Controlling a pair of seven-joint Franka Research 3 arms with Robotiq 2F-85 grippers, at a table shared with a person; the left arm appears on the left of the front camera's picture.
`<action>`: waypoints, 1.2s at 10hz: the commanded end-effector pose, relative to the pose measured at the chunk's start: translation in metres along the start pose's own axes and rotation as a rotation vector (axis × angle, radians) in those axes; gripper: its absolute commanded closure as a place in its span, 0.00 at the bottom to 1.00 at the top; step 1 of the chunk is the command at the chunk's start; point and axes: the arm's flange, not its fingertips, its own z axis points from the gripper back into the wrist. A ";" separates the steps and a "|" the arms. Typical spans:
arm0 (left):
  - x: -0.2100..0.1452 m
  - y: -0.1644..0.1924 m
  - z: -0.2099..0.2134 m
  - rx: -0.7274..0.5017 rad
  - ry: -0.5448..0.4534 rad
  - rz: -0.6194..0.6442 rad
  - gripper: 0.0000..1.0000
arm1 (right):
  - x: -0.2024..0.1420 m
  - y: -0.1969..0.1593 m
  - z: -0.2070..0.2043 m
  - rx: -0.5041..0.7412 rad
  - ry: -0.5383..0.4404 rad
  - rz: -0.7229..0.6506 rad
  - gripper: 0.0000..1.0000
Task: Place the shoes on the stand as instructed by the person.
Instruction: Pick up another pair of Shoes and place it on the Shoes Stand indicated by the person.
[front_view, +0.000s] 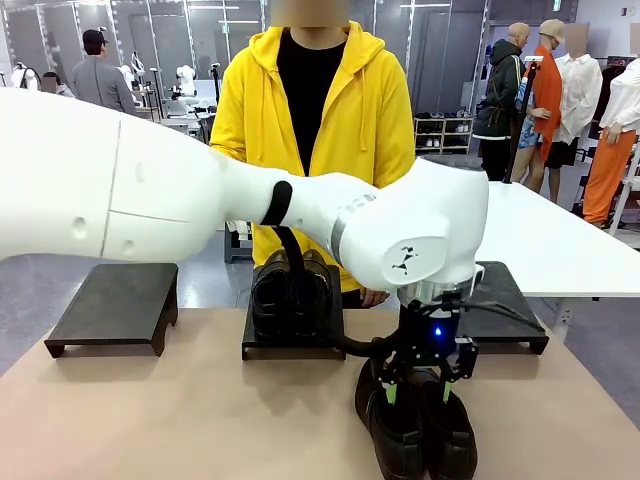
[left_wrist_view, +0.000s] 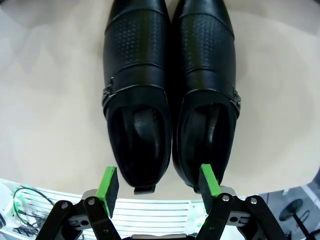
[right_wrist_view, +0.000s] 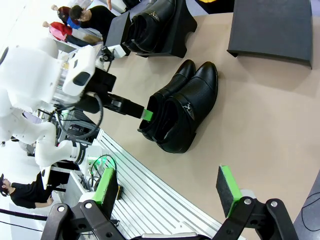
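My left gripper (left_wrist_view: 158, 181) hangs wide open and empty over the heel end of the shoes (left_wrist_view: 137, 75), which sit side by side on the bench (left_wrist_view: 45, 110) right below it, toes pointing away, so I'd guess one squeeze grabs both.

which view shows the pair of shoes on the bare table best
The left wrist view: it looks straight down on the pair of shoes, large, side by side, openings and straps plain. In the front view the left gripper hides their toes. The right wrist view shows the pair smaller, from the side.
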 end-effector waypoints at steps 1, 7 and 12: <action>-0.006 -0.007 -0.015 -0.030 0.025 0.034 0.18 | 0.000 0.000 0.001 0.014 -0.013 0.014 0.00; -0.004 -0.006 -0.059 -0.017 0.010 0.043 0.35 | 0.000 0.000 0.001 0.014 -0.013 0.014 0.00; -0.001 -0.003 -0.071 0.003 0.043 0.033 1.00 | 0.000 0.000 0.001 0.014 -0.013 0.014 0.00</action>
